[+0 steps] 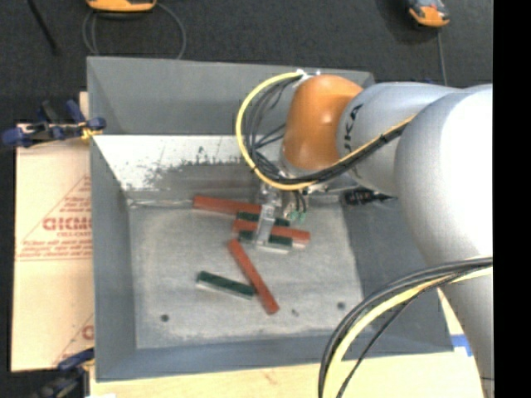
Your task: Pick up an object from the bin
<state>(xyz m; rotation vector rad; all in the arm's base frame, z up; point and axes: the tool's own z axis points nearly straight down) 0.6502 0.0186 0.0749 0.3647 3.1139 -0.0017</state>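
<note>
**Gripper down on the stick heap, mid-bin**

Gripper [267, 224] is low in the bin for you, sitting right on a small heap [289, 237] of red and green sticks just above the floor's middle and towards the back wall. Whether it is spread or pinched on anything, you cannot tell from this angle: its own body and the wrist hide the tips, and no stick shows clearly between them.

Biggest thing on your screen is the arm [431, 172], white and bulky, coming in from the right and covering the bin's right side. Next, the bin [166, 160] itself, grey with sloped walls and a speckled floor. At the wrist you have the orange cover [318, 123], with yellow and black cables [247, 143] looping round its left.

Now the loose pieces. One long red stick [217, 204] lies near the back wall, running left from the heap. A slanted red stick [255, 279] runs from just below the heap down towards the front right. A green stick [222, 283] lies left of that, its right end meeting the slanted one. Within the heap, a red piece pokes out to the right of the gripper, with green bits beside it.
</note>
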